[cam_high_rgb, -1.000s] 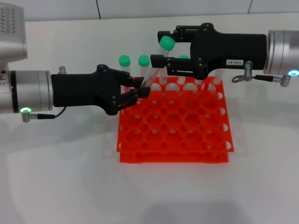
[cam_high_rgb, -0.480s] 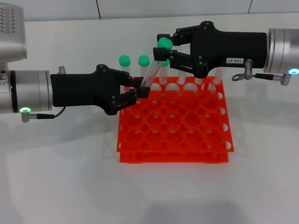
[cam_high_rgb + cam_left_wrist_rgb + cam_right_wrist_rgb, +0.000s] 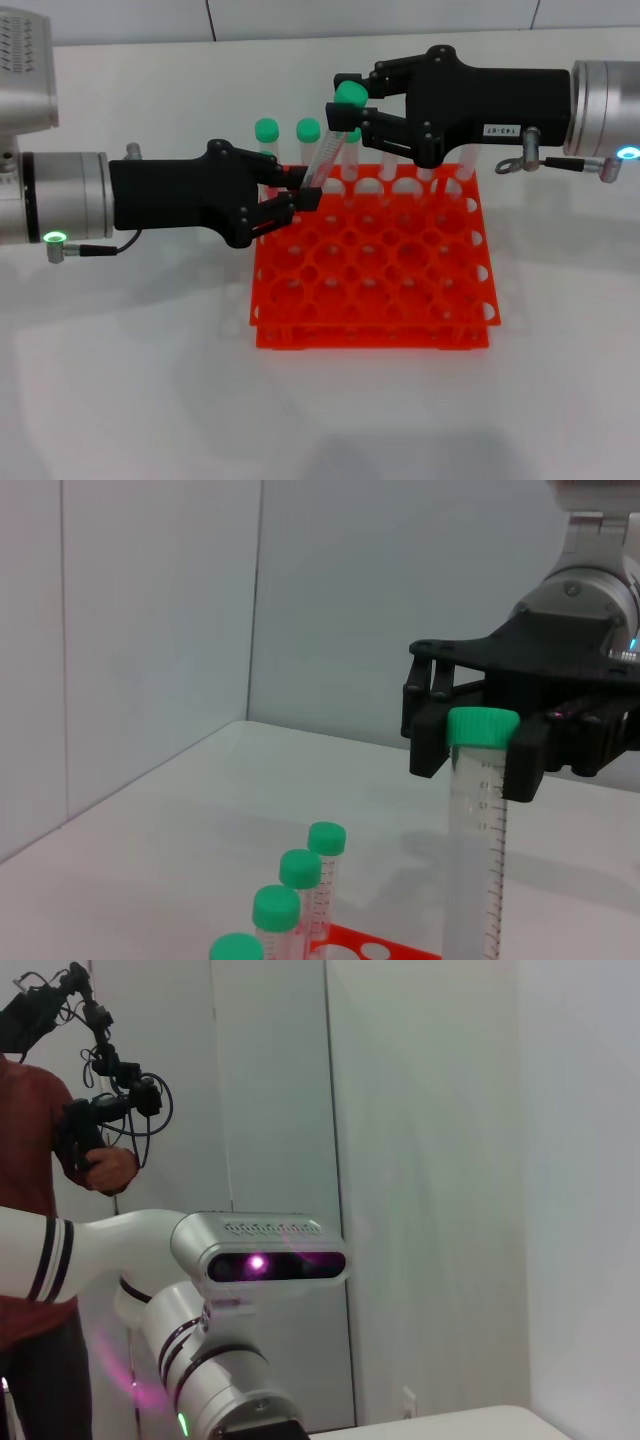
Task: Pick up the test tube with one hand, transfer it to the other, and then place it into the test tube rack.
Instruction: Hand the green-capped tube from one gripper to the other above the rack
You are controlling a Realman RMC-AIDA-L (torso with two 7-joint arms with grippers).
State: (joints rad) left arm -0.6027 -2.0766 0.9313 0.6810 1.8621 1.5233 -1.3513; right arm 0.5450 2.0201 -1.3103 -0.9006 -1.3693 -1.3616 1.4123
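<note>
Orange-red test tube rack on the bench holds green-capped tubes along its 12 o'clock row. Above it, the left gripper clamps the tilted test tube; since a half-second ago the right gripper has barely moved, its fingers now closed around the cap.

left pincer clamped at mid-height; right pincer reaching in opposite and higher, fingers closed on the cap.

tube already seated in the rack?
No: in the head view the test tube is tilted above the test tube rack, its lower end pinched by the left gripper, with the right gripper at its green cap.
</note>
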